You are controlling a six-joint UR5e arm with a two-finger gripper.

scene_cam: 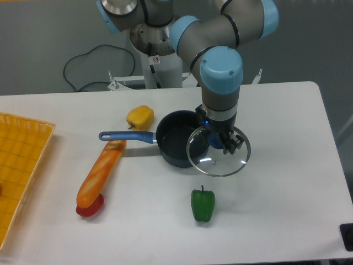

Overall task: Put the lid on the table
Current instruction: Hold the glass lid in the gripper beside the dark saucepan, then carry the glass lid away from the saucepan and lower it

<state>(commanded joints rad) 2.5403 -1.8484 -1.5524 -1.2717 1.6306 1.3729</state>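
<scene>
Gripper (219,141) clamped on the knob of the lid (219,153) — lid tilted, overlapping the right rim of the pot (176,144), above the bench (276,182). Green pepper (203,205) lies nearby.

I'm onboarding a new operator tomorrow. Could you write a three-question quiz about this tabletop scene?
1. True or false: the lid sits squarely on the saucepan.
2. Which item lies nearest the front table edge: A) yellow pepper, B) green pepper, C) baguette?
3. What is the gripper holding?

Key: 1. False, it is offset to the pan's right. 2. B. 3. The lid, by its blue knob.
</scene>
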